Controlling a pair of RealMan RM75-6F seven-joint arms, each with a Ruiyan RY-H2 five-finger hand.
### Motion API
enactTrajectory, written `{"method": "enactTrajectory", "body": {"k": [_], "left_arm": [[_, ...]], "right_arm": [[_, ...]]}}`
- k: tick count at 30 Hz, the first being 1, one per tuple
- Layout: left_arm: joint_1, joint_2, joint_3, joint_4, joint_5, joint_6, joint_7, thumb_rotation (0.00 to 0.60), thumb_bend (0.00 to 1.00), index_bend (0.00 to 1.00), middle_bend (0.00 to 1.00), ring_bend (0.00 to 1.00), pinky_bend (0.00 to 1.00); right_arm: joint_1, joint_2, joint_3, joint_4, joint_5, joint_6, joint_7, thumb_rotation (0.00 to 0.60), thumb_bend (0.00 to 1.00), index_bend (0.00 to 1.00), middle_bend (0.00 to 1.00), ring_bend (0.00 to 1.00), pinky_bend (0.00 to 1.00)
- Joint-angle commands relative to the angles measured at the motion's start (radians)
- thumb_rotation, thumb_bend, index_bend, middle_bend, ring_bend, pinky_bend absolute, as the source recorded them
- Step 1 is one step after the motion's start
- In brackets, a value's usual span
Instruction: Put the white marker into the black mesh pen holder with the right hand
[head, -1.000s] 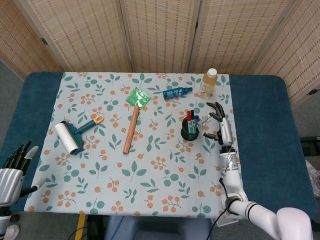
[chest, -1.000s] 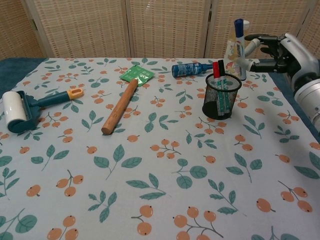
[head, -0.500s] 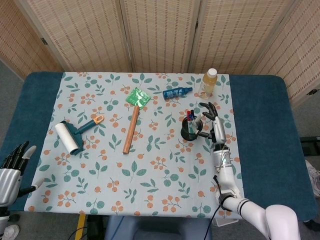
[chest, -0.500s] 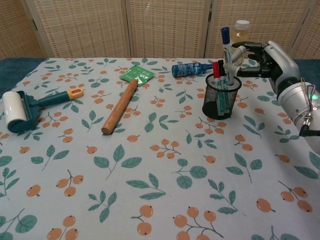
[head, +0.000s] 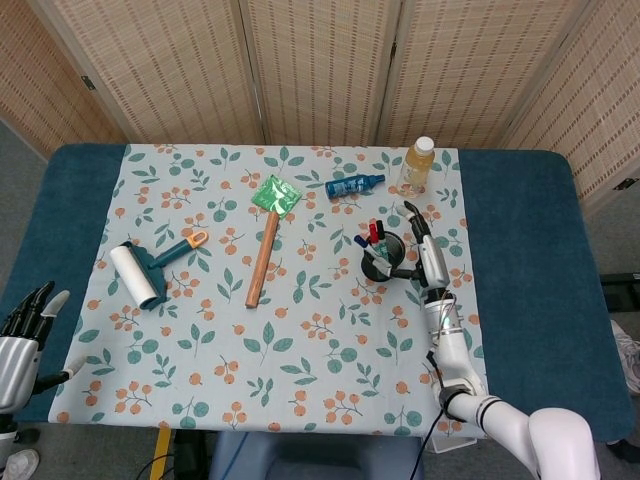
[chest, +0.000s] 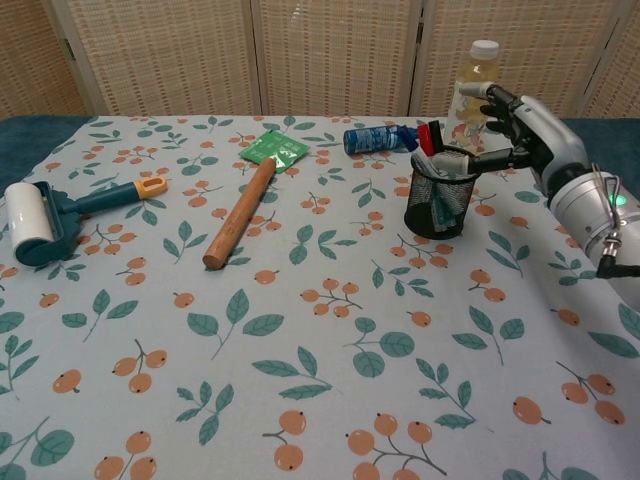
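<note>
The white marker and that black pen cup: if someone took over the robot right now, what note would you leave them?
Right hand: open, beside the pen cup, holding nothing.
Left hand: open, idle at the table's near left edge.
White marker: in the cup, leaning, blue cap up, next to a red marker.
Done: the marker is in and released.
Left: just draw the right hand away without knocking the cup.

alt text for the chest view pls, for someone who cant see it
A robot hand on the right, fingers spread, sits beside a black mesh pen holder that holds the white marker with a red one. On the floral tablecloth lie a wooden stick, a lint roller, a green packet and a blue bottle, with a juice bottle standing behind.
</note>
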Motion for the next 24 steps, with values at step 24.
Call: {"method": "enactTrajectory", "body": {"k": [24], "left_arm": [[-0.021, -0.024, -0.004, -0.009, -0.021, -0.050, 0.062, 0.600, 0.21, 0.00, 0.00, 0.00, 0.20]], "right_arm": [[-0.313, 0.744, -0.289, -0.743, -0.218, 0.168, -0.721, 0.600, 0.11, 0.00, 0.00, 0.00, 0.01]]}}
